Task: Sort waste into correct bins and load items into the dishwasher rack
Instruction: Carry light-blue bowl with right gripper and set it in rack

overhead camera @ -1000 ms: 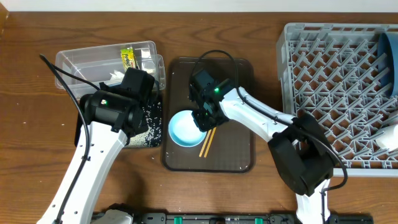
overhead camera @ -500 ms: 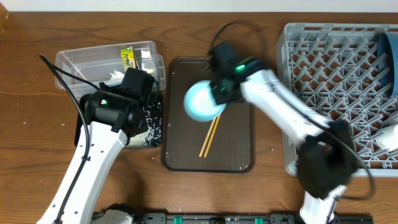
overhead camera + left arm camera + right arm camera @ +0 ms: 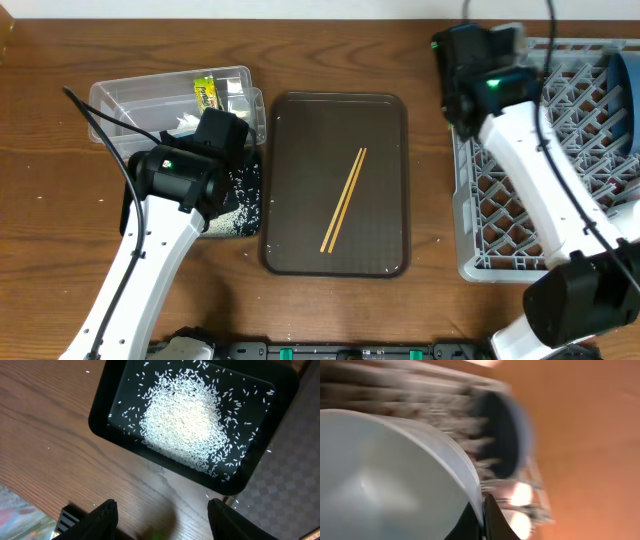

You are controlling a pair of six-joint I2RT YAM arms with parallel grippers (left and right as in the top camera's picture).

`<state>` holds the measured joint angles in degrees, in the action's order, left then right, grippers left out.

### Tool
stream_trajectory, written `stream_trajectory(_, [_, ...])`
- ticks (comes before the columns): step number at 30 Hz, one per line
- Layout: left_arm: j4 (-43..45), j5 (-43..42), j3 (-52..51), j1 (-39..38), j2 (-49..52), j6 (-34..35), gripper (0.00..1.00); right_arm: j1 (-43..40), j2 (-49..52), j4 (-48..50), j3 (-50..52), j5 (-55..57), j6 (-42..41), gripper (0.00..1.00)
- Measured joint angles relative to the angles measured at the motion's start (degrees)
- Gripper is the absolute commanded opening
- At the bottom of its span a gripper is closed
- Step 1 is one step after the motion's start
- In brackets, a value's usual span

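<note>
1. brown wooden table (image 3: 60, 250) fills the overhead view; its left part is bare wood.
2. at the upper left stands the clear tub (image 3: 120, 95). the yellow-green snack wrapper (image 3: 205, 93) lies inside near the far wall, and crumpled white tissue (image 3: 185, 122) lies inside closer to the left arm.
3. just below the tub sits the black tray (image 3: 245, 215), mostly covered by the left arm from above. the left wrist view shows a heap of rice grains (image 3: 185, 425) in its middle, stray grains across its floor and a few on the wood beside it.
4. the left gripper (image 3: 162, 510) hangs over bare wood just beside the black tray's near edge, its jaws apart with nothing between them.
5. in the centre lies the brown serving tray (image 3: 300, 130). the chopsticks (image 3: 343, 200) rest on it side by side, slanted from lower left to upper right.
6. the right arm reaches to the upper left corner of the rack (image 3: 590, 130). the right gripper (image 3: 481, 516) has its jaws pinched together on the rim of the light-blue bowl (image 3: 385, 475), which fills the left of the blurred right wrist view. from overhead that bowl is hidden under the arm.
7. the grey lattice rack takes the right side. the dark-blue bowl (image 3: 627, 85) stands at its far right, cut by the picture edge, and a white cup (image 3: 625, 220) lies lower down at the same edge.
</note>
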<state>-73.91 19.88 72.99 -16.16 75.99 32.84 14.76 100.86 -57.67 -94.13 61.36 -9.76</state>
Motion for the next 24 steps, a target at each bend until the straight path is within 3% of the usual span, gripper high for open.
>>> stream_trajectory(13, [0.0, 0.0, 0.0, 0.0, 0.0, 0.0, 0.61, -14.5, 0.0, 3.7, 8.8, 8.6, -1.6, 0.01])
stream_trajectory(24, [0.0, 0.0, 0.0, 0.0, 0.0, 0.0, 0.61, -19.0, 0.0, 11.7, 16.3, 8.9, -0.5, 0.01])
